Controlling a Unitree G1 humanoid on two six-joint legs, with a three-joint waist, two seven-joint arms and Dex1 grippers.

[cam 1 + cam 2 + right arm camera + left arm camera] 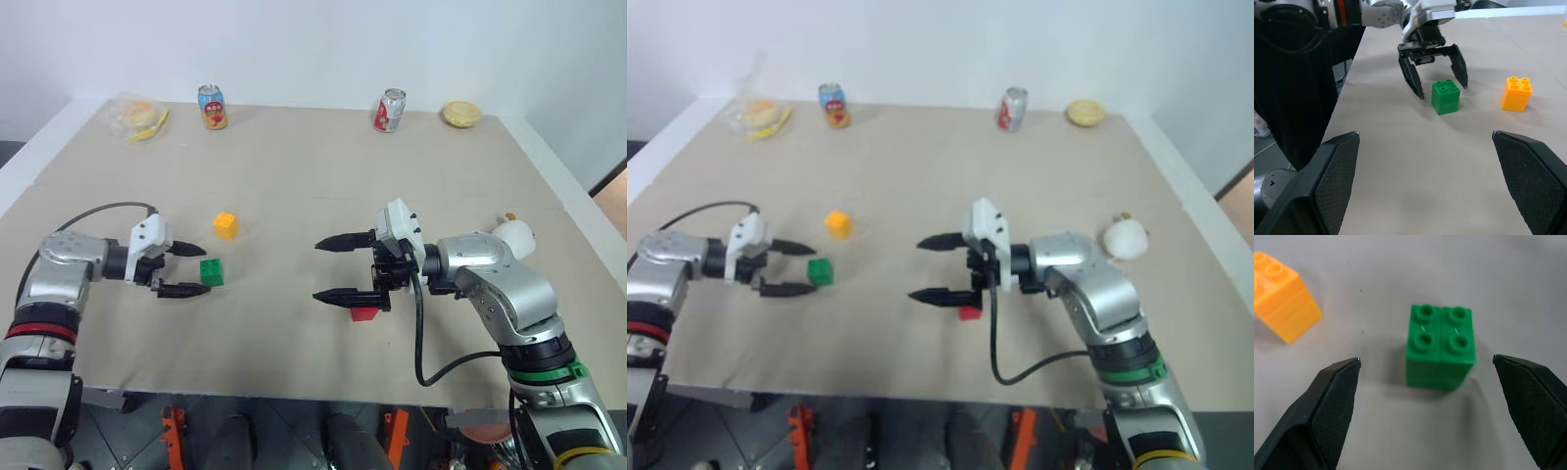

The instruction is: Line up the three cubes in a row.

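Tan table (294,196), robot standing at the near edge.

Left gripper (194,270) low over the table, fingers spread wide, tips reaching either side of the green cube (212,271). From the left wrist view the cube sits studs-up between the two black fingers (1332,401), not touched by either; a clear gap on both sides.

Yellow-orange cube (225,225) just beyond the green one, farther from the robot, apart from it.

Right gripper (333,268) near the table's middle, pointing toward the left arm, fingers also spread, holding nothing. Red cube (364,313) lies on the table right under this gripper's body, partly hidden by it; cannot tell whether they touch.

White drumstick-shaped toy (513,235) by the right forearm, toward the right edge.

Along the far edge: bagged food (137,116), a blue-and-yellow can (212,107), a red can (390,110), a round pastry (459,114).
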